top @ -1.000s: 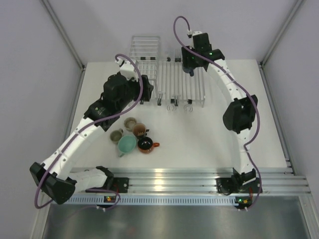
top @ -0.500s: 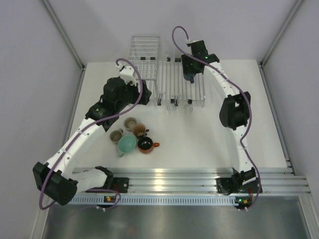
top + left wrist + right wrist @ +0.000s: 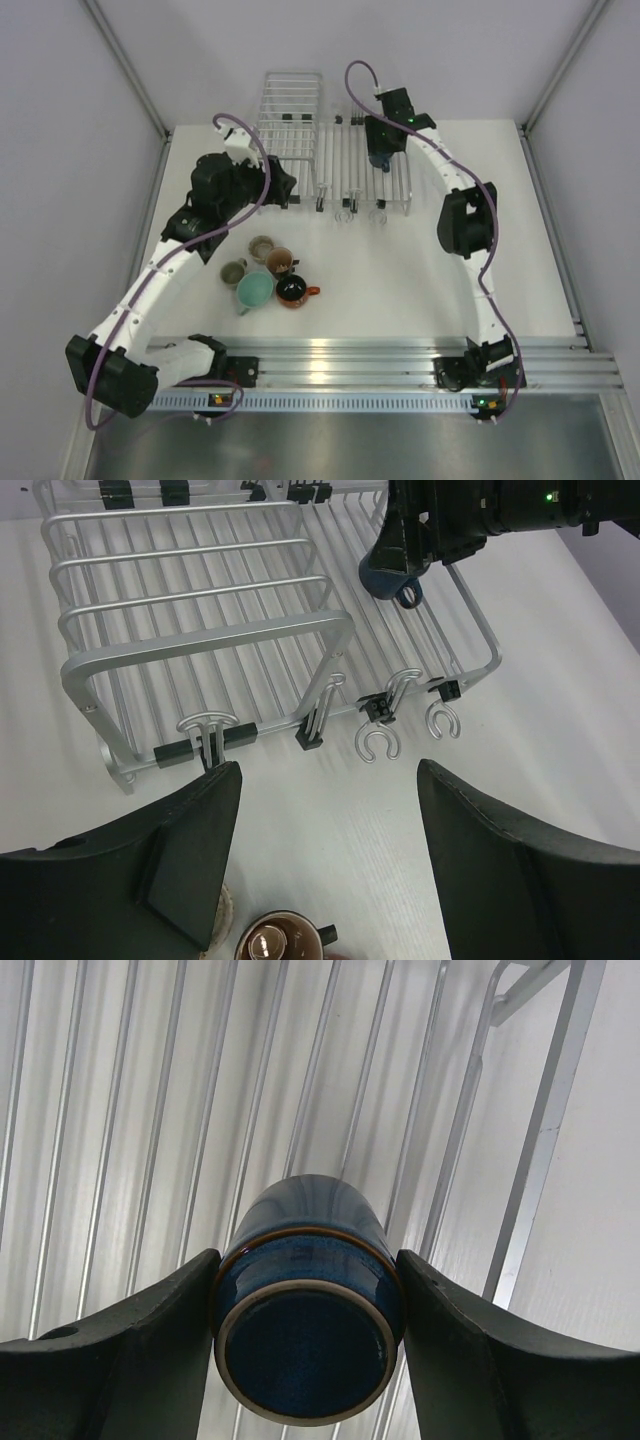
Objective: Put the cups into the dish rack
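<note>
My right gripper [image 3: 380, 156] is shut on the dark blue cup [image 3: 305, 1300], which hangs upside down over the bars of the dish rack [image 3: 120, 1110], base toward the wrist camera. The left wrist view shows that cup [image 3: 390, 575] with its handle hanging above the dish rack [image 3: 470, 630]. My left gripper [image 3: 325, 820] is open and empty over the table, in front of the rack's hooks. Five cups cluster on the table: beige [image 3: 262, 246], brown [image 3: 280, 262], olive-grey [image 3: 233, 272], mint-teal [image 3: 254, 291] and orange-red [image 3: 292, 290]. The brown cup [image 3: 280, 942] lies just below my left fingers.
A taller box-shaped wire basket [image 3: 290, 108] stands against the dish rack's [image 3: 400, 185] left side; up close the basket [image 3: 200, 630] fills the upper left of the left wrist view. Metal rails [image 3: 350, 365] run along the near table edge.
My right gripper has lowered the dark blue cup toward the rack. My left arm has hardly moved and is still beside the basket.
</note>
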Controlling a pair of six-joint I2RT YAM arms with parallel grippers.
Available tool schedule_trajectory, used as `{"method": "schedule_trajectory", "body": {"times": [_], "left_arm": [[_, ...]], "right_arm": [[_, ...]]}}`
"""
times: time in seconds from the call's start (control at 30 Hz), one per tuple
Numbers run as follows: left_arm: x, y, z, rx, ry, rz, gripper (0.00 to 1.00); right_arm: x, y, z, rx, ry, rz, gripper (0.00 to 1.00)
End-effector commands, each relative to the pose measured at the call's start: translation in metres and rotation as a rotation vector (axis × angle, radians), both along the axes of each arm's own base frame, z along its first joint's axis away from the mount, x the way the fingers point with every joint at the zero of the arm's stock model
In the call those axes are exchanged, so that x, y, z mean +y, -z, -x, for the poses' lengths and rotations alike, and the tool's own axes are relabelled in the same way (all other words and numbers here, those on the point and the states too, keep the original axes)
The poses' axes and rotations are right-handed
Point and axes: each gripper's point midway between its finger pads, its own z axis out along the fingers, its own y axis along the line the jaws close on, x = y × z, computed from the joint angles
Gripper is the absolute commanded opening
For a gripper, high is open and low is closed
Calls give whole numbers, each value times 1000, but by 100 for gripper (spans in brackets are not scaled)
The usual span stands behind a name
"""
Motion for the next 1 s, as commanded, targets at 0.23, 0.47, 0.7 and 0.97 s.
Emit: {"method": "schedule_trajectory", "body": {"times": [0.23, 0.47, 0.7, 0.97], "left_arm": [[3, -22, -4, -59, 23, 86, 77], [6, -21, -6, -51, 15, 96, 79], [7, -22, -6, -52, 14, 103, 84], [11, -20, -8, -51, 13, 118, 85]], "right_arm": [[-6, -17, -25, -103, 48, -13, 18], [-6, -22, -27, -119, 51, -17, 69], [-4, -28, -27, -141, 40, -34, 77], [-4, -62, -28, -230, 51, -63, 78]]}}
